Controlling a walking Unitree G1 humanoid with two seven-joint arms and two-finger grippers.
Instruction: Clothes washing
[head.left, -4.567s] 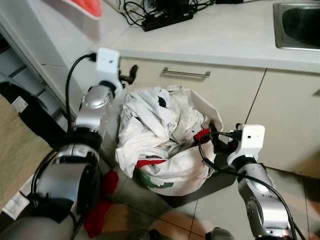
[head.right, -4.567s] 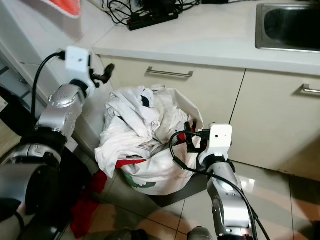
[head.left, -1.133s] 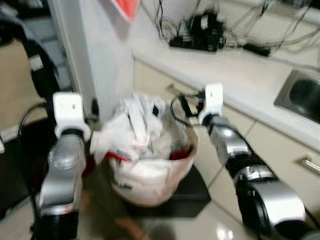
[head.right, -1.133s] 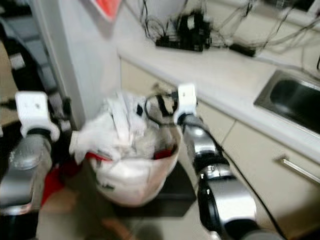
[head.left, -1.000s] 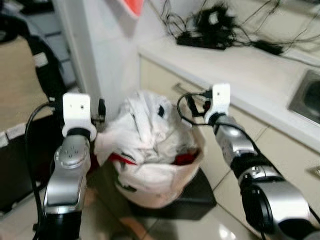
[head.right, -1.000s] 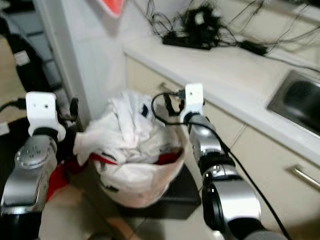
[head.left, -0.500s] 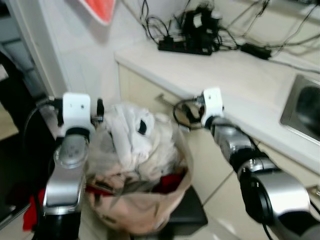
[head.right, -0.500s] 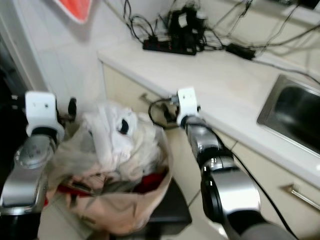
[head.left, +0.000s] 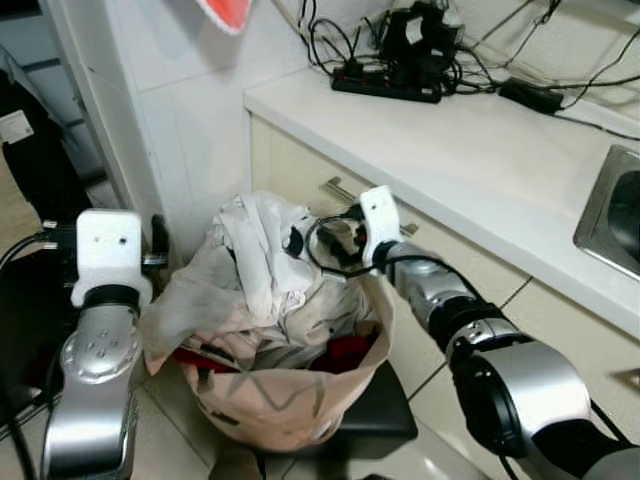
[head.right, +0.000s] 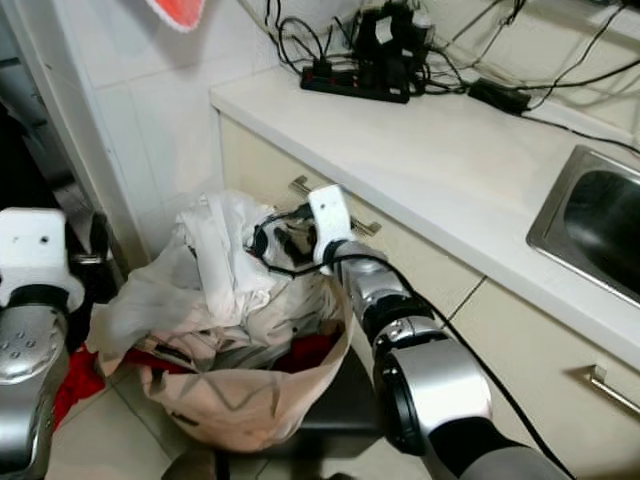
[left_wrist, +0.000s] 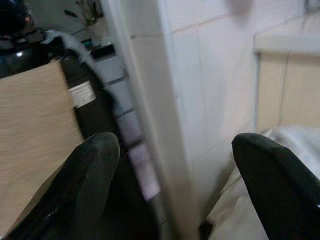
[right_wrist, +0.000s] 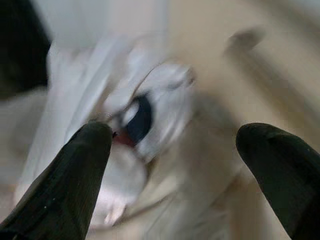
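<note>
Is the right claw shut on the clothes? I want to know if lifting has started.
No: in the right wrist view the right claw is open, its fingers spread wide before the white clothes.

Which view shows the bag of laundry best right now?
The left eye view: the whole bag of laundry with the right hand over it. The right eye view nearly matches; the wrist views catch blurred cloth and an edge.
</note>
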